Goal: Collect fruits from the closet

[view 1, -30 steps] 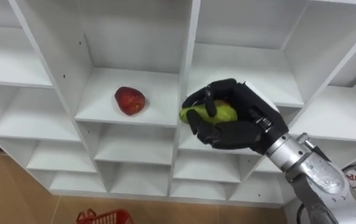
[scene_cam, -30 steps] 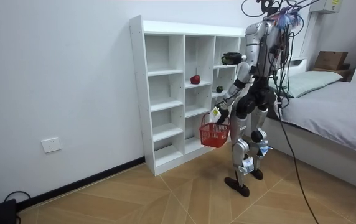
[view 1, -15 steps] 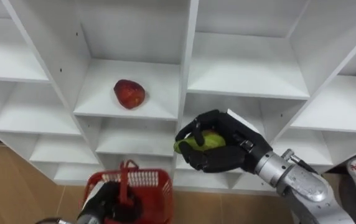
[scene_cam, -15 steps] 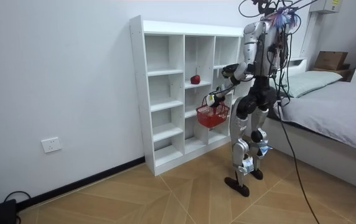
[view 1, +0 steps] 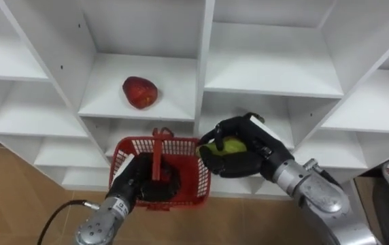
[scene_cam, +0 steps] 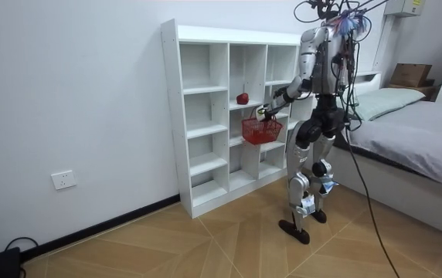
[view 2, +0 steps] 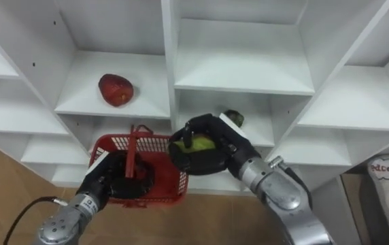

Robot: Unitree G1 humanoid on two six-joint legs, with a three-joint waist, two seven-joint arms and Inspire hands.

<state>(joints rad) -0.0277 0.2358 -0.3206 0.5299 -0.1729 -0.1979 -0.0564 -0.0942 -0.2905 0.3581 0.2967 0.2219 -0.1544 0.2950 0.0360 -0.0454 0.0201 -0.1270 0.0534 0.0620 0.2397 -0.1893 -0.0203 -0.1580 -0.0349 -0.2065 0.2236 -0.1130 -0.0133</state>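
Note:
My right hand (view 1: 245, 158) is shut on a yellow-green fruit (view 1: 228, 145) and holds it just right of the rim of a red basket (view 1: 198, 182). My left hand (view 1: 134, 185) is curled round the basket's upright handle (view 1: 156, 151) and holds the basket up in front of the white closet (view 1: 205, 75). A red apple (view 1: 141, 92) lies on the shelf above the basket. A dark green fruit (view 2: 234, 118) peeks out behind my right hand. In the room view I stand facing the closet with the basket (scene_cam: 261, 130) at hip height.
The closet is a grid of open white cubbies with thin dividers (view 1: 41, 61) close around both hands. Wooden floor (view 1: 11, 211) shows below. In the room view a bed (scene_cam: 406, 127) stands close behind me, on the room view's right.
My left hand has lifted the basket from low down up to the shelves. My right hand has come down and out of the cubby with the green fruit, ending beside the basket's rim.

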